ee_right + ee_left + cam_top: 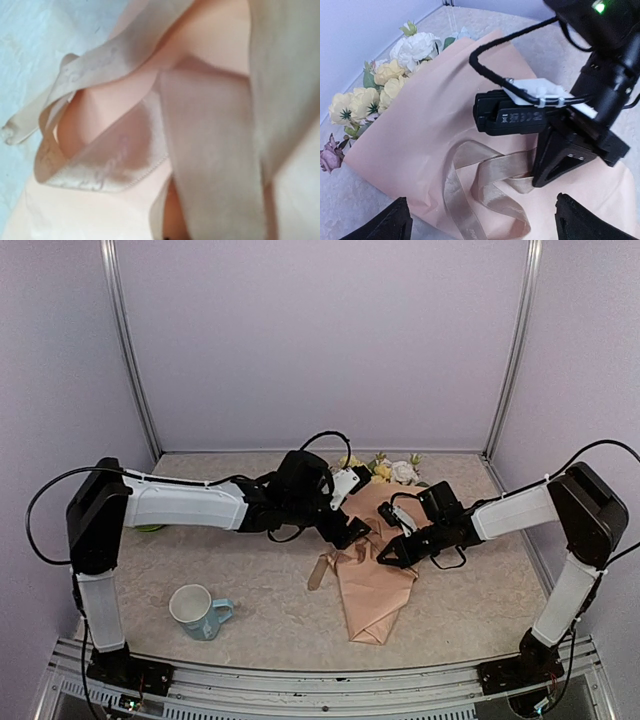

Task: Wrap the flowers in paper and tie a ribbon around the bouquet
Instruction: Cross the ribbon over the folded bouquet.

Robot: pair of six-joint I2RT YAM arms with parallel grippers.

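Seen from above, the table offers open room at four and five o'clock of the paper, and at seven o'clock between it and the mug. The left arm bars nine to ten o'clock and the right arm bars three. At twelve, the flowers sit near the back wall. The ribbon trails off at nine.

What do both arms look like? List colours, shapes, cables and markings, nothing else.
The left arm and right arm have white shells between boxy black joints, each with a looping black cable. The right hand is black with wedge-shaped fingers, a white plate tied to its cable, small white printed marks and a green light above.
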